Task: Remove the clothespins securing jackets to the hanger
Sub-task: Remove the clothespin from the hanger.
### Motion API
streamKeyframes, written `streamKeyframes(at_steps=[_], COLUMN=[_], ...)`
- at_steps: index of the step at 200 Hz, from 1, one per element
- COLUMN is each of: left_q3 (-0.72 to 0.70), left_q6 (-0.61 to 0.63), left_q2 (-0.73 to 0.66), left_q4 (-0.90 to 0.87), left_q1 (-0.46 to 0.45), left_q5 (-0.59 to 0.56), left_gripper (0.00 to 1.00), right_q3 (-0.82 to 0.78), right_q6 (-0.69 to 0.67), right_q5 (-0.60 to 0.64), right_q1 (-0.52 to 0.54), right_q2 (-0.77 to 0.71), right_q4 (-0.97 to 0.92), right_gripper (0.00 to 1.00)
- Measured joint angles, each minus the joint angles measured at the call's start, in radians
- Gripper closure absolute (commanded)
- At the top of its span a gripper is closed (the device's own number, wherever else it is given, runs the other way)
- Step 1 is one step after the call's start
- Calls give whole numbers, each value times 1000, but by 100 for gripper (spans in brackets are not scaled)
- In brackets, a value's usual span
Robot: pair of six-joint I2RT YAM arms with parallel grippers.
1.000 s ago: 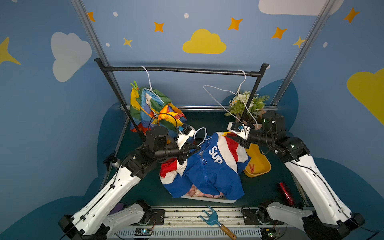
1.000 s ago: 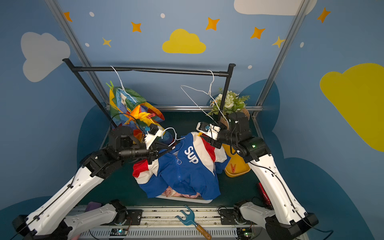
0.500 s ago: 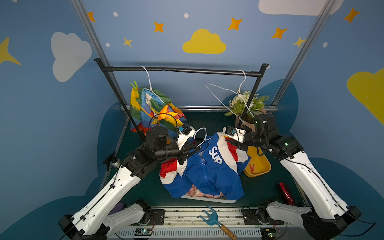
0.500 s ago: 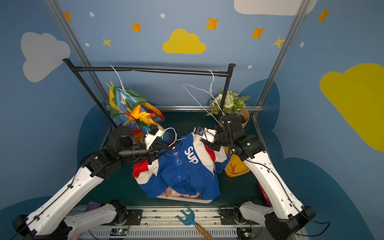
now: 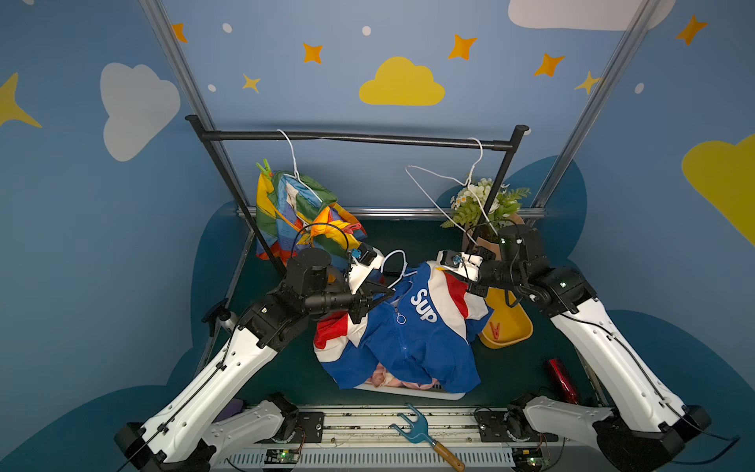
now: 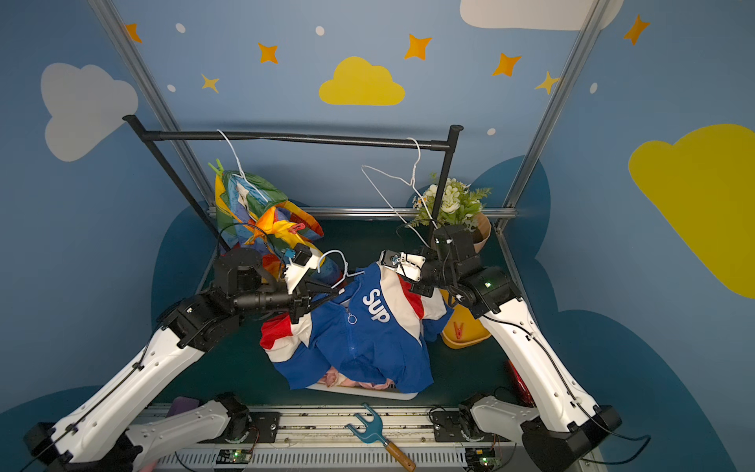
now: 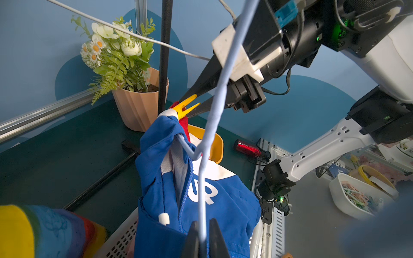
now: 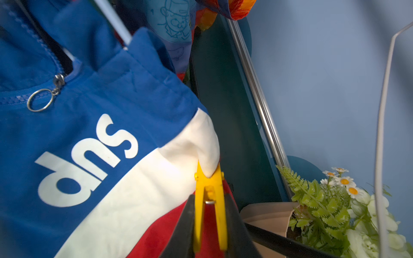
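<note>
The blue, white and red jacket (image 5: 408, 339) hangs on a pale blue hanger (image 7: 214, 116). My left gripper (image 7: 203, 223) is shut on that hanger's wire. A yellow clothespin (image 8: 210, 181) bites the jacket's white shoulder, and my right gripper (image 8: 209, 197) is shut on its two legs. The rainbow jacket (image 5: 302, 212) hangs from the black rail (image 5: 355, 138), with a green clothespin (image 5: 264, 167) at its top and a red clothespin (image 5: 352, 227) lower down. A pink jacket (image 5: 388, 380) peeks out of the white basket (image 5: 408, 393) under the blue one.
A yellow tray (image 5: 510, 327) holding a red clothespin (image 5: 495, 330) lies right of the jacket. A bare white hanger (image 5: 449, 184) hangs by the flower pot (image 5: 486, 204). A red cylinder (image 5: 561, 378) lies far right, and a blue fork tool (image 5: 421, 433) on the front rail.
My right gripper sank a little at the jacket's shoulder and closed on the yellow clothespin. The left arm kept still, holding the hanger.
</note>
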Motion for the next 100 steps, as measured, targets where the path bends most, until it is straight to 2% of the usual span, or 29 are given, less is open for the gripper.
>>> streamKeyframes(at_steps=[24,100], left_q3=[0,0], left_q6=[0,23], left_q2=[0,8], left_q4=[0,-2], left_q1=[0,-3], left_q5=[0,-34], left_gripper=[90,90], right_q3=[0,-1], right_q6=[-1,8], right_q5=[9,38], right_q1=[6,13], right_q2=[-6,-51], right_q4=[0,-34], right_gripper=[100,100])
